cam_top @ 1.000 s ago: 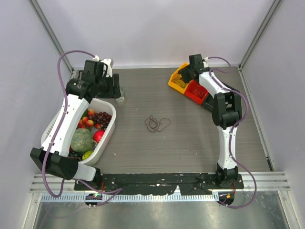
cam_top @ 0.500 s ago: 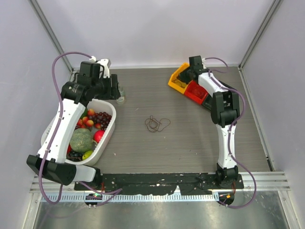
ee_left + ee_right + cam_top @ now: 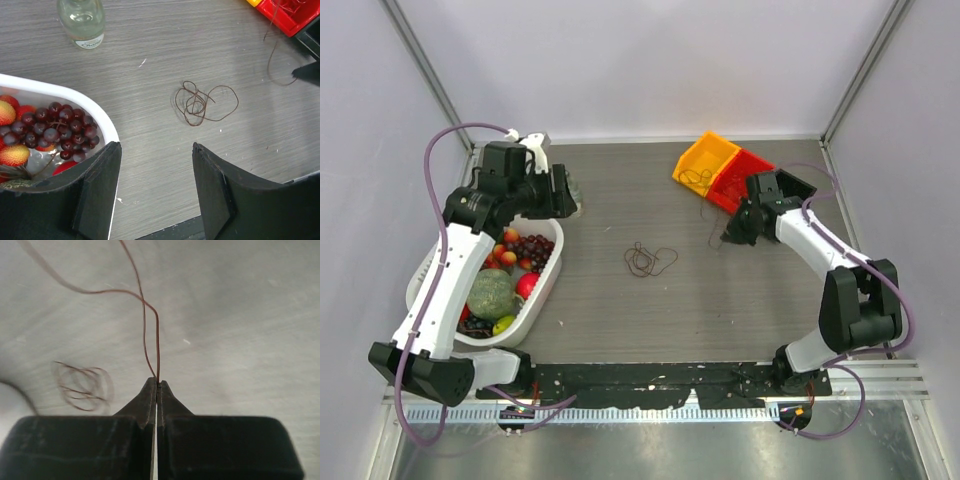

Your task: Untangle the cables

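Coiled brown cable [image 3: 648, 261]: loose at mid-counter, clear of both grippers.
Second brown cable strand [image 3: 150, 340]: pinched between closed tips of right gripper [image 3: 157, 382], leading back to yellow bin [image 3: 738, 172] near far right corner.
Left gripper [image 3: 156, 150]: jaws apart, empty, above rim of white basket [image 3: 65, 91] by left edge.

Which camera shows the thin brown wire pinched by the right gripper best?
Right wrist: the thin brown wire rises close-up from the shut right gripper. Left wrist shows it trailing over the red plastic bin; the top view, a faint line.
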`<state>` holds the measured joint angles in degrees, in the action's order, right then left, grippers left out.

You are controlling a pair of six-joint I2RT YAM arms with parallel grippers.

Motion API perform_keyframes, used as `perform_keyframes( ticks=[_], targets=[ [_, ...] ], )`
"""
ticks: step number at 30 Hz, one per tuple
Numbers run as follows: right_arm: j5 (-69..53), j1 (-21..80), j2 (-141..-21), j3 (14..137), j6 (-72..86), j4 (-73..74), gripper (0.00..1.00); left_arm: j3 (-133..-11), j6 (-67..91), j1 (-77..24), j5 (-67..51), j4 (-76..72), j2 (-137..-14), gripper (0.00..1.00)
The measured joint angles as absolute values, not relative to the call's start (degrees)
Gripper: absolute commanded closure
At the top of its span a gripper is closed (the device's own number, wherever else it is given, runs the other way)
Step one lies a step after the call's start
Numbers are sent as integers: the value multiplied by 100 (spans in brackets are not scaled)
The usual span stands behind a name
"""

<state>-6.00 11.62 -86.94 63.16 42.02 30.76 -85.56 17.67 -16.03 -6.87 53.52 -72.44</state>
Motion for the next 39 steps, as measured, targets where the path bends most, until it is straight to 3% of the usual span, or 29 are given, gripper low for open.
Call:
perform_keyframes(
  ticks=[8, 25, 31, 39],
  targets=[
    [-381, 1149, -8680, 5137, 4005, 4174, 99, -8534, 1942, -1603, -788, 5347, -7148, 37],
    [-539, 1140, -8628, 5286, 3428, 4252, 99, -8525, 2228, -1603, -849, 5354, -7150, 38],
    [-1059, 1409, -8910, 6722, 3135, 3535, 99, -8525, 2224, -1603, -862, 5352, -7212, 38],
    [-1267, 1476, -10269, 9421, 3524, 2515, 99, -8661, 2163, -1603, -840, 5358, -7264, 38]
  ],
)
